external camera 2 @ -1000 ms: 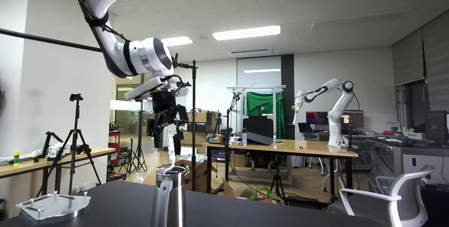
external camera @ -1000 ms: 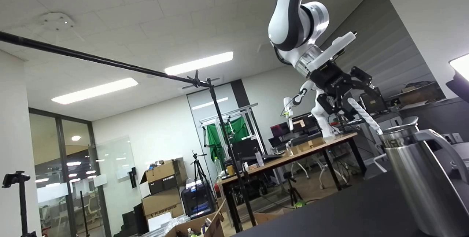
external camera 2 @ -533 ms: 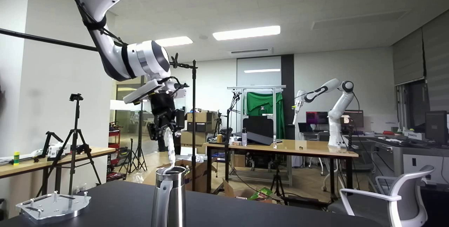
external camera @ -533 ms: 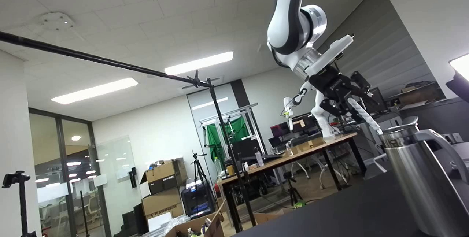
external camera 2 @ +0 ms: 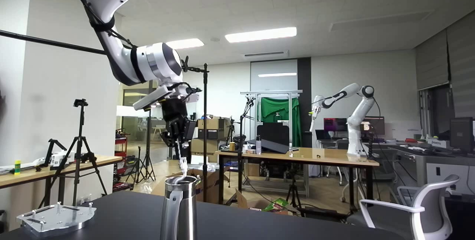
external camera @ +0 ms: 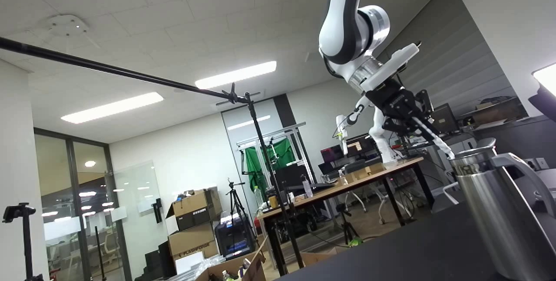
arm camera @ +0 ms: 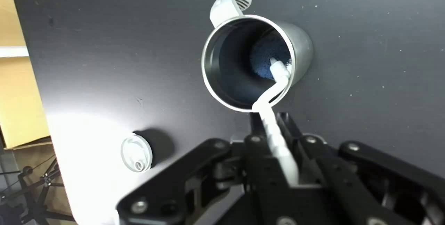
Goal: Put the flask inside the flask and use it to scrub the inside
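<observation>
A steel flask with a pale handle stands upright on the dark table. A white scrubber with a twisted handle leans out over its rim; the lower end reaches down inside. Deep in the flask, in the wrist view, a rough blue patch shows at the scrubber's tip; whether it is the scrubber's head I cannot tell. My gripper is shut on the scrubber's handle, the fingers on either side of it just outside the rim. In both exterior views the gripper hangs above the flask's mouth, tilted.
A white round lid lies on the dark tabletop near its lit edge. A clear plate with posts sits at the table's far left in an exterior view. A black pole stand and a chair are behind.
The gripper's jaws, wide apart a second ago, have come together on the scrubber's handle. The wrist sits slightly lower. Flask and scrubber have hardly moved.
</observation>
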`<action>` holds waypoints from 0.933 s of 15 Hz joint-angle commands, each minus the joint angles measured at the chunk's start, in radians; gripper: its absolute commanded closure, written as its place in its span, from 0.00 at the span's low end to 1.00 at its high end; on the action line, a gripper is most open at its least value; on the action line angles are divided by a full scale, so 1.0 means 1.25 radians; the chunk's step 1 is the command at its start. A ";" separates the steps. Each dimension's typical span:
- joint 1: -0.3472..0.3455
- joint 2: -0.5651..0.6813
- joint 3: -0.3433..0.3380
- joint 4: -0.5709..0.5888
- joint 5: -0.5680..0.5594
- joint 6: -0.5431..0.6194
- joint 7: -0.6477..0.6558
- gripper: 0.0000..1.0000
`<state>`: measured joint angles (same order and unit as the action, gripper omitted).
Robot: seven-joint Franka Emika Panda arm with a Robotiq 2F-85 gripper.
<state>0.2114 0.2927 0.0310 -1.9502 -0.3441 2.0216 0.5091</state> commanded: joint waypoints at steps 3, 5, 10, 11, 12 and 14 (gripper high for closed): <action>-0.029 -0.038 0.002 -0.020 0.107 0.017 0.009 0.96; -0.038 -0.072 0.002 -0.034 0.153 0.014 0.011 0.96; -0.060 -0.163 0.003 -0.044 0.244 -0.014 0.020 0.96; -0.061 -0.182 0.005 -0.043 0.250 -0.017 0.028 0.96; -0.062 -0.198 0.007 -0.041 0.254 -0.023 0.032 0.96; -0.063 -0.228 0.012 -0.040 0.251 -0.025 0.049 0.96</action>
<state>0.1419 0.0867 0.0313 -1.9707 -0.0400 2.0005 0.5195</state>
